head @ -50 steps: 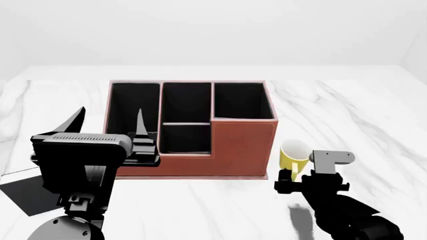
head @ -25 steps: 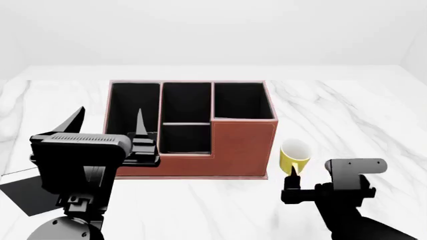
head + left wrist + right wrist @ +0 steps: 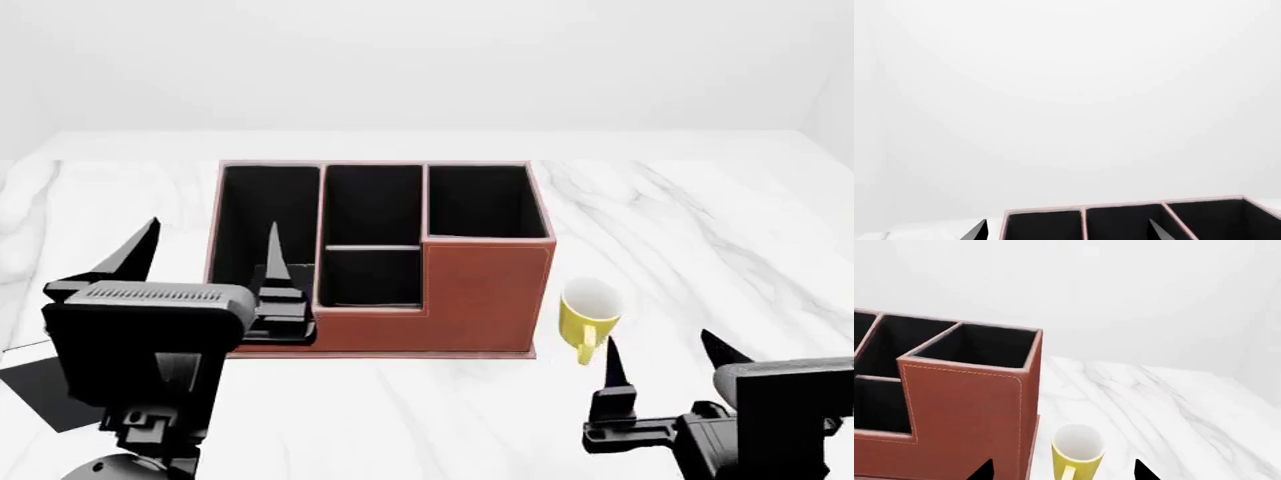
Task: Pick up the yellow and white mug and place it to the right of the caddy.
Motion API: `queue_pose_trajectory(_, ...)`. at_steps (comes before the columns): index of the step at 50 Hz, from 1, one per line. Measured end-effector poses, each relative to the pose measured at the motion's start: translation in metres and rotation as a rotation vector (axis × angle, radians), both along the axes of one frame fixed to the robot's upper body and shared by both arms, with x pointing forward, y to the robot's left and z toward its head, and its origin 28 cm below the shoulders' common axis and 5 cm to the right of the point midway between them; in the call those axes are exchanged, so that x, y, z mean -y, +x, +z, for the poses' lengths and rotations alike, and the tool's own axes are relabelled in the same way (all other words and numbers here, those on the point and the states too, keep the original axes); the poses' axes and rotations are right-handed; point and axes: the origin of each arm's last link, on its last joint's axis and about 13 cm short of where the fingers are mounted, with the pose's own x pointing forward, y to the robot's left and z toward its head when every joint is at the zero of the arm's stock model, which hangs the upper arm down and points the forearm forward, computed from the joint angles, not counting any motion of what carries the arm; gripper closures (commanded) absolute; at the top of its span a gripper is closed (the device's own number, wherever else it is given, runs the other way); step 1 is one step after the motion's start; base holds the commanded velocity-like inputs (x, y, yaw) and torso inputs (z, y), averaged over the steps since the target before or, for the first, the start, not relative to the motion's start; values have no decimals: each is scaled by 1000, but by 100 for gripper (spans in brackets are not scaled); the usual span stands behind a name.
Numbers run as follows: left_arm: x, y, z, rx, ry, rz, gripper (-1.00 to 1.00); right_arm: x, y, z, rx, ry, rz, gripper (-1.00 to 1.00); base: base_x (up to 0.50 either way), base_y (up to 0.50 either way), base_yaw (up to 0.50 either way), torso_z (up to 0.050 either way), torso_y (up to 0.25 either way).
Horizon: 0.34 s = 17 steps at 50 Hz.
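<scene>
Head view: high, facing forward and down over the white marble table (image 3: 694, 230). Right wrist view: low and close, facing the reddish-brown rectangular caddy (image 3: 967, 405), also in the head view (image 3: 487, 290). Left wrist view: aimed higher, catching only the caddy's rim (image 3: 1121, 206).

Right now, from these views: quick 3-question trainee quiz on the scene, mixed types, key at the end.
1. True or false: the yellow and white mug lies tipped on its side.
2. Multiple choice: the mug stands where, relative to the caddy? A) inside a compartment B) on the table to its right C) behind it
3. Fill in: the right hand is ___ and holds nothing.

Key:
1. False. It stands upright, handle toward the robot.
2. B. It is close beside the taller corner section; whether they touch is unclear.
3. Open. It sits on the near side of the mug, clear of it. The left hand is also open.
</scene>
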Motion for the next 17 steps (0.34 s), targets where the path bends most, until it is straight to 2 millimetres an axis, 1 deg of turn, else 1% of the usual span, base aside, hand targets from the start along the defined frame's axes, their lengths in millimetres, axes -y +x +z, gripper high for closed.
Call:
queue_pose_trajectory(9,1,-10,1,24,8,1,-100,-2,-20,14,81,-13,-11,-100,0,0,0,0,0)
queue_pose_trajectory(17,3,-19,2,48,18,0,-100,-4,-33,23,136,-26,-15,-100,0,0,0,0,0)
